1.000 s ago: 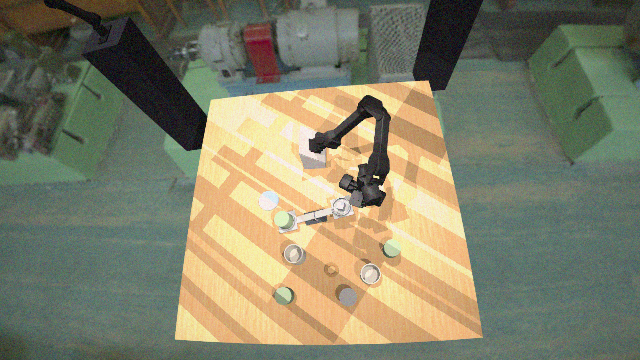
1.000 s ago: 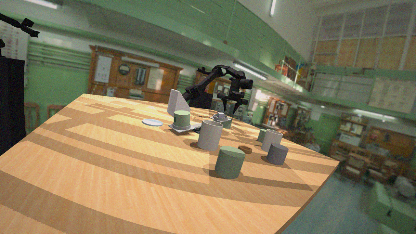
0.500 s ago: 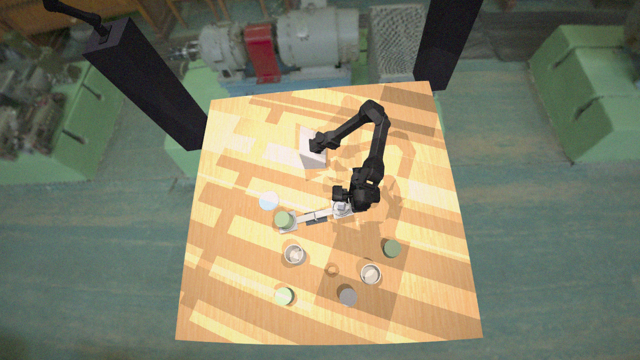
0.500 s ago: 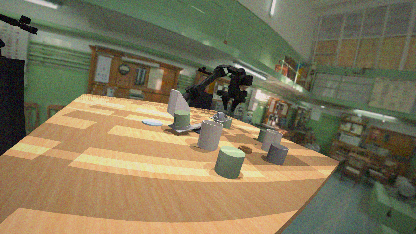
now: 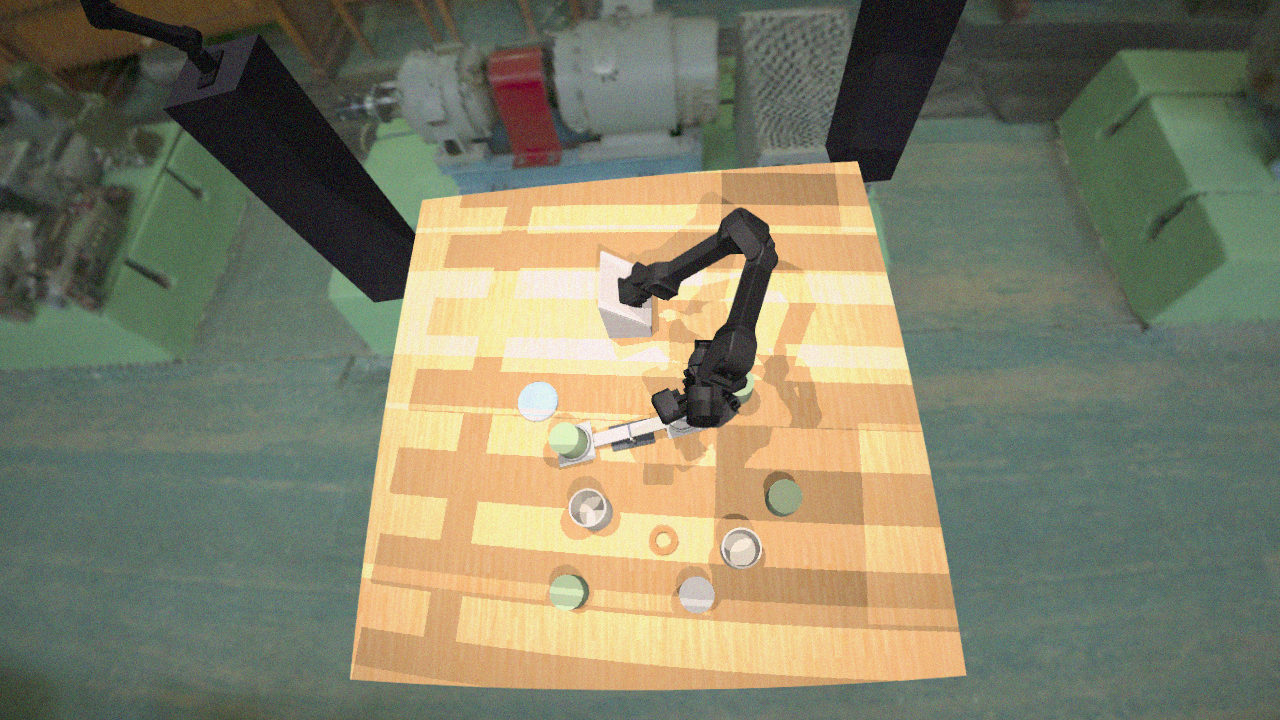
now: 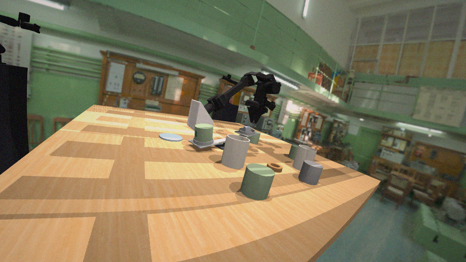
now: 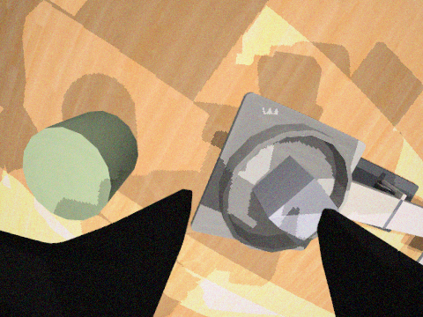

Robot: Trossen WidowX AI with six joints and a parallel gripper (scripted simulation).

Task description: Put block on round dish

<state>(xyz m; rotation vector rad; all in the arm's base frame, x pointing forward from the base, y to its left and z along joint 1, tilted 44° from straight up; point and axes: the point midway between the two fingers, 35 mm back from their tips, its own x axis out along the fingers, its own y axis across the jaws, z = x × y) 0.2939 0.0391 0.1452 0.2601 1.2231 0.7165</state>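
"Where's the block, can you see it?"

"Yes. The small grey cube-shaped block point(image 7: 291, 185) sits uncovered on the grey square pad point(image 7: 256, 123) at one end of the little grey balance beam point(image 5: 617, 437). The block lies inside a round mark on that pad."

"And the black two-fingered gripper point(image 7: 254, 201)?"

"It hangs right above that pad, pointing down. Its fingers are spread apart with nothing between them; the block shows on the pad below, in the gap."

"The cups?"

"One pale green upturned cup point(image 7: 77, 165) is off the balance, on the striped wooden table point(image 5: 447, 626) just beside the pad and not touching it. The matching green cup point(image 6: 203, 133) stands upturned on the pad at the other end."

"And the dish?"

"The flat pale blue round dish point(image 5: 537, 400) lies near that covered end, apart from it. Nothing is on the dish."
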